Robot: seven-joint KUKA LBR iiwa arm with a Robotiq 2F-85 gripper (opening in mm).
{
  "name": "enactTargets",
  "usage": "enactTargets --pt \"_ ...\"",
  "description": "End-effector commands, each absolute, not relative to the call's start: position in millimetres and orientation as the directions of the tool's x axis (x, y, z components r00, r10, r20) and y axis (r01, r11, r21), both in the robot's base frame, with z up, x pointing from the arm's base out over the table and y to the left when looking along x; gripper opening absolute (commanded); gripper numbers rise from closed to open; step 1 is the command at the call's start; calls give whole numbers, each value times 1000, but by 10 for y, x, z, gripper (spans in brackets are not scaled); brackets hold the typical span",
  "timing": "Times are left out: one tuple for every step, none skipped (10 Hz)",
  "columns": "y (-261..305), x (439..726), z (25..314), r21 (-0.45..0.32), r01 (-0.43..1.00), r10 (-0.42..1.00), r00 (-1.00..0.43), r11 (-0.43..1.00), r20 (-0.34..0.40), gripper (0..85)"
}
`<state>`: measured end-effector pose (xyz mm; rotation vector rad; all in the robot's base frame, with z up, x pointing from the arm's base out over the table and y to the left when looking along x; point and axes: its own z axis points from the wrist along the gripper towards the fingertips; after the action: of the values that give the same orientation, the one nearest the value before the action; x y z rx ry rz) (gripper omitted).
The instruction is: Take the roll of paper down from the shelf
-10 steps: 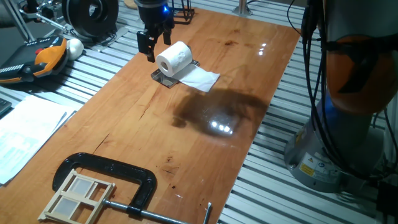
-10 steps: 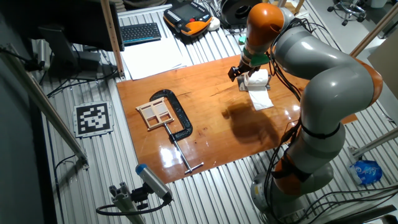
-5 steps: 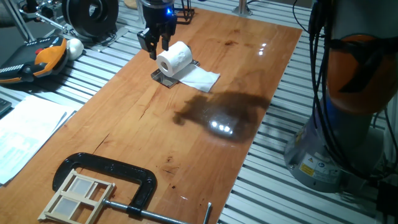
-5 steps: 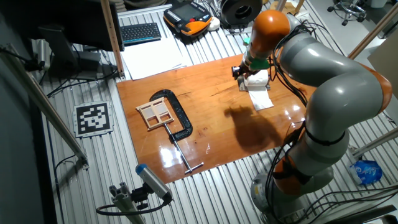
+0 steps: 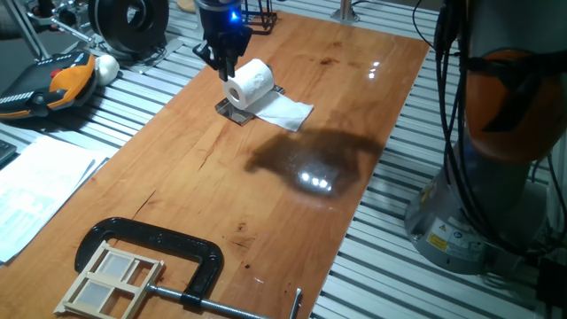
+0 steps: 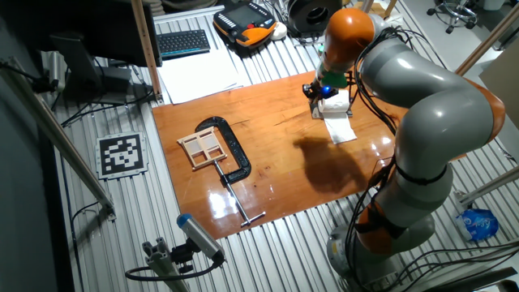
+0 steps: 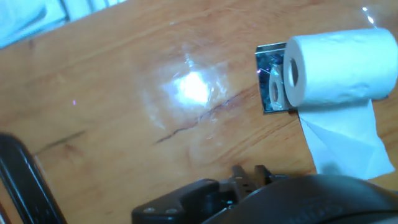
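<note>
The roll of paper (image 5: 251,81) lies on its side on the shelf (image 5: 229,110), a small low plate with shiny edges at the table's far end. A loose white sheet (image 5: 286,112) trails from it onto the wood. My gripper (image 5: 221,69) hangs well above the table, higher than the roll, fingers drawn together and holding nothing. The other fixed view shows the gripper (image 6: 313,91) over the table. In the hand view the roll (image 7: 339,65) sits at the upper right on the shelf (image 7: 268,78), and the fingertips (image 7: 250,172) are close together at the bottom edge.
A big black C-clamp (image 5: 168,257) holding a small wooden frame (image 5: 111,279) lies at the near left of the table. Printed sheets (image 5: 35,190), an orange pendant (image 5: 53,84) and a white ball (image 5: 106,66) lie beyond the left edge. The arm's base (image 5: 496,159) stands at the right.
The fingers stood apart a second ago and are now together. The hand has turned and shifted slightly toward the roll's end. The roll has not moved.
</note>
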<state>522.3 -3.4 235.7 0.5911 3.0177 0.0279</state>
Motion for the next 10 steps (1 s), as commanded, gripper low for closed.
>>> enactTargets --pt "-43 5233 2342 36 816 816 -575 578 -61 170" --pt "-51 5247 2332 44 826 827 -560 562 -54 340" --pt "-55 5262 2334 43 830 831 -554 556 -50 340" --pt "-62 5273 2329 40 833 834 -550 552 -52 340" --pt "-65 5276 2328 38 835 835 -547 550 -58 340" --pt "-56 5269 2340 30 839 839 -543 544 -43 340" --pt "-57 5268 2337 27 843 844 -536 537 -21 340" --pt "-61 5263 2325 26 846 847 -531 532 -29 340" --pt "-66 5278 2335 22 851 851 -525 525 -32 340" --pt "-58 5278 2345 18 856 856 -517 517 -15 340"
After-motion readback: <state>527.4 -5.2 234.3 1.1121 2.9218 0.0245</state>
